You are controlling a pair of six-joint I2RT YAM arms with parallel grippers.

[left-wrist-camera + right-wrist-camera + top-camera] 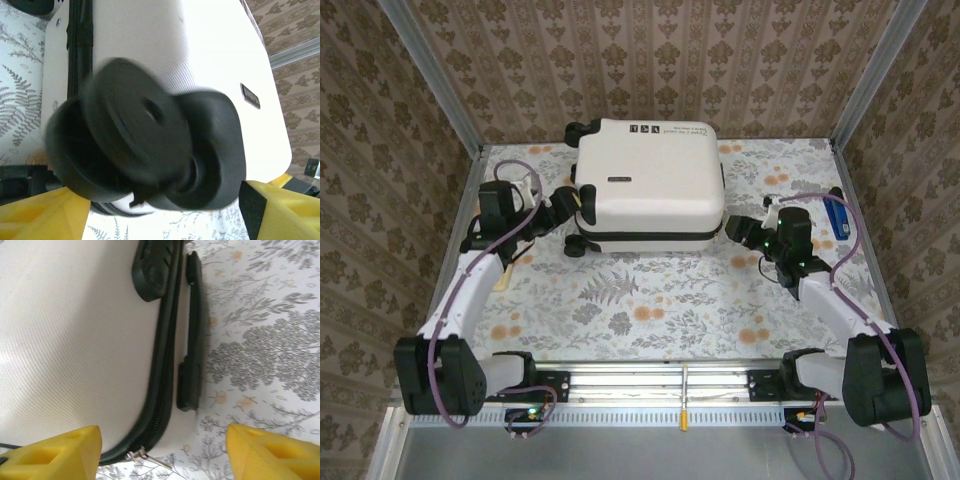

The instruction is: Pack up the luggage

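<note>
Left gripper [565,205] angled in at luggage [645,185] left end, right gripper [735,228] at its right side, case closed upper-middle | left wrist: jaws wide, blurred black wheel [135,130] ahead | right wrist: jaws wide, zip seam [160,390], side handle [192,340].

Left claw [567,206] and right claw [736,229] gape wide

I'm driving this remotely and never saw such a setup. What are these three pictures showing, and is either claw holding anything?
Two robot arms are bolted at the table's near edge. The overhead picture looks down from behind them; the other two come from cameras on each wrist, the yellow blocks being that arm's own fingers. The closed cream luggage lies flat on the table. The left gripper faces a black wheel, the right gripper the zipper. Both are open, holding nothing.
</note>
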